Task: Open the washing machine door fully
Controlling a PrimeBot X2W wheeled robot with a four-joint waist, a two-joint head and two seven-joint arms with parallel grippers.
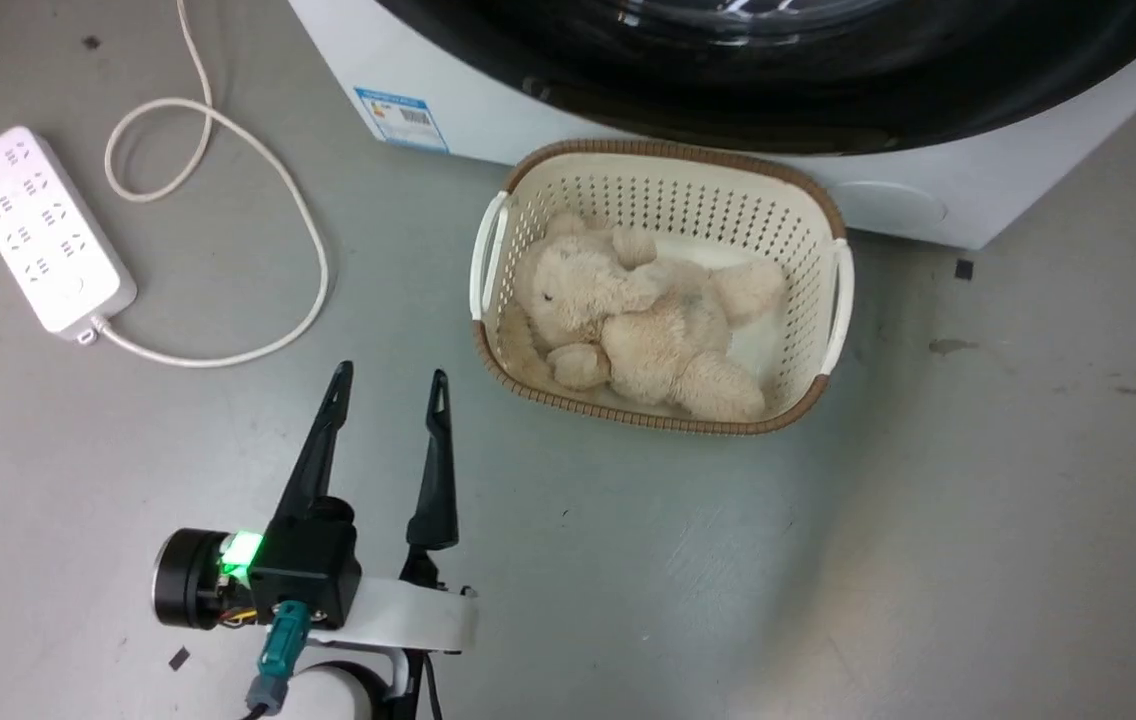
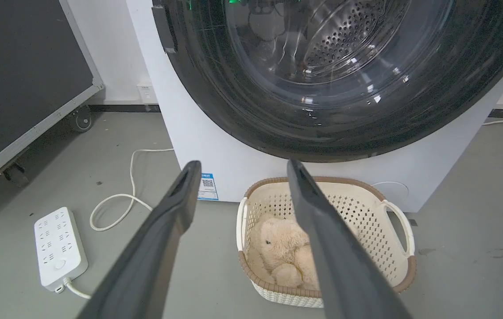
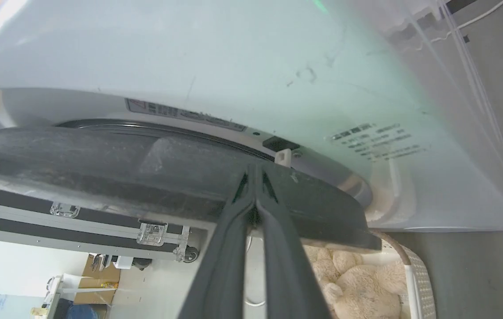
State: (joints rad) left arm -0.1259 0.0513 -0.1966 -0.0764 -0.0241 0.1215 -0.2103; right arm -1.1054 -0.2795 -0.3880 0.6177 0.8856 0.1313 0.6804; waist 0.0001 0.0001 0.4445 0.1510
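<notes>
Head view: washer at the far edge, basket on the floor before it

The white washing machine (image 1: 488,110) stands at the far side. The washing machine door (image 1: 828,100), glossy black, fills most of its front. In the right wrist view the door's dark rim (image 3: 101,164) appears to stand slightly off the white front. A black wheeled case (image 2: 21,66) stands far left. A cream basket (image 1: 668,150) sits on the floor just near of the machine and holds a teddy bear (image 1: 638,330). A white power strip (image 1: 43,230) lies well to the left. The left end effector (image 1: 391,375) hangs near left over bare floor, fingers spread and empty. The right end effector (image 3: 256,170) is closed, its tips against the door's rim.
</notes>
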